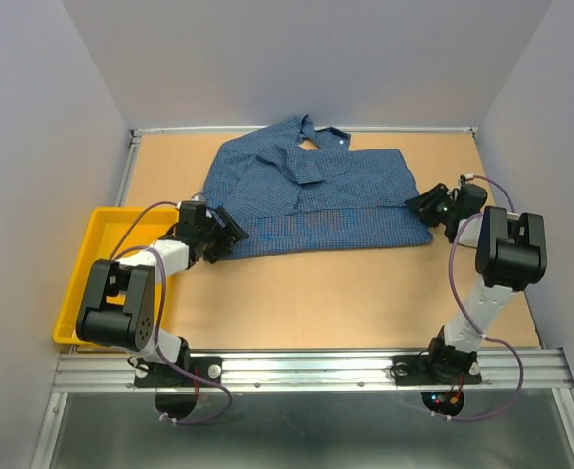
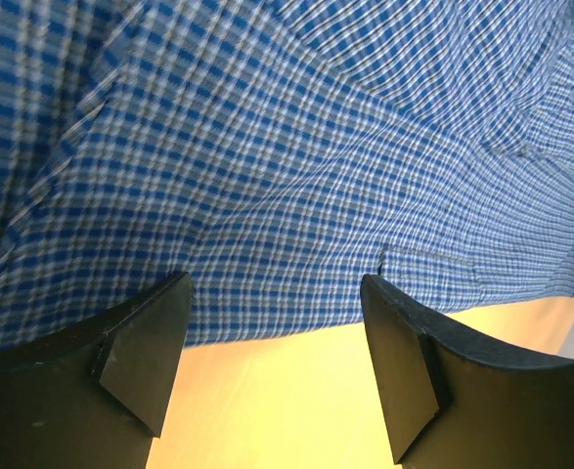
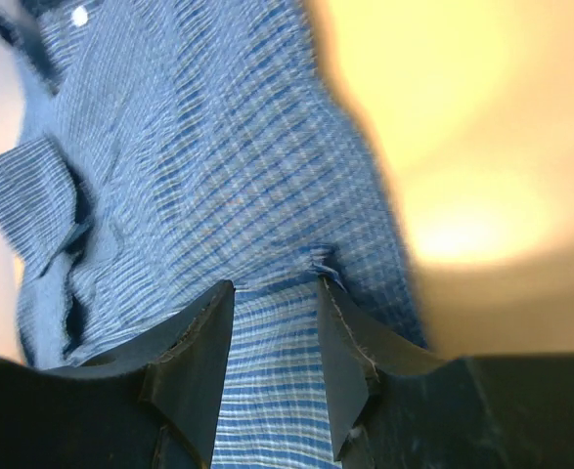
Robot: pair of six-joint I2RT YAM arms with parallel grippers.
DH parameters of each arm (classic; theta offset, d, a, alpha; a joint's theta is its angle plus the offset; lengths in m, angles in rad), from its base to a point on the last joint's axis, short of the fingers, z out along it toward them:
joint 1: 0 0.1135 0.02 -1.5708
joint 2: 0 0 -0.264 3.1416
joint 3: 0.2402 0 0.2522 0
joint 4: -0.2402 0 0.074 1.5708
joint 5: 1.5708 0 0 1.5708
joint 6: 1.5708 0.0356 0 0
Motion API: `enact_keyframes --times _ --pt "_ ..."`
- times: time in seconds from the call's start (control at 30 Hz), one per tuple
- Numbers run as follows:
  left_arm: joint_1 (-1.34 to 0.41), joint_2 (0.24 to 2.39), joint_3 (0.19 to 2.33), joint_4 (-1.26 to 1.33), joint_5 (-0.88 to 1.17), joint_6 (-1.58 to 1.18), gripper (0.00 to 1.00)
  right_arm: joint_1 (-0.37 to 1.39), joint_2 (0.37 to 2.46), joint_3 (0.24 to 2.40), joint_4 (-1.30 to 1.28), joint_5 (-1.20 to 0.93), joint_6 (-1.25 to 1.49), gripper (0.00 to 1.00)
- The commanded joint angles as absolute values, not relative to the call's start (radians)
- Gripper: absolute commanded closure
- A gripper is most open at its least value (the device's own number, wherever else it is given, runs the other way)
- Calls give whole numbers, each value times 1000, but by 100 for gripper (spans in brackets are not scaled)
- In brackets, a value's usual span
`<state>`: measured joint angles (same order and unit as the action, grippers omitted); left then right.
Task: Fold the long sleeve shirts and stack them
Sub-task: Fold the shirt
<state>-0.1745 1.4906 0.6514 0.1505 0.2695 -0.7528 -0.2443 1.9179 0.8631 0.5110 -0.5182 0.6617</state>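
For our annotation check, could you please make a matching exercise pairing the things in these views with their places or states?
1. blue checked cotton shirt
2. yellow plastic tray
3. left gripper
4. right gripper

a. jaws open, at the shirt's near edge
b. at the table's left edge
c. spread across the far half of the table
d. jaws part open, at the shirt's right edge

Pairs: 1-c, 2-b, 3-a, 4-d

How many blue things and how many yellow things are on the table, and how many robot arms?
Blue: 1, the checked shirt
Yellow: 1, the tray at the table's left edge
Black and white robot arms: 2, the left arm and the right arm
Total: 4
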Motion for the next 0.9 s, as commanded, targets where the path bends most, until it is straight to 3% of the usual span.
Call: enact_keyframes --times 0.0,0.2,0.4,0.43,0.7,0.87 --pt "-169 1413 572 34 253 -729 18 -262 1820 801 531 -457 621 54" --pt "-178 1235 538 -43 271 -689 14 -129 1626 891 221 -353 379 53" --pt "-184 1120 655 -147 196 -606 2 40 1589 1086 95 -334 298 39" --pt "-184 1120 669 -158 189 -597 1 57 1614 1113 94 -342 326 35" --pt "-184 1218 782 -158 156 -557 1 196 1821 1304 97 -269 770 34" --pt "-184 1269 833 -163 146 -534 1 278 1962 1387 97 -195 957 26"
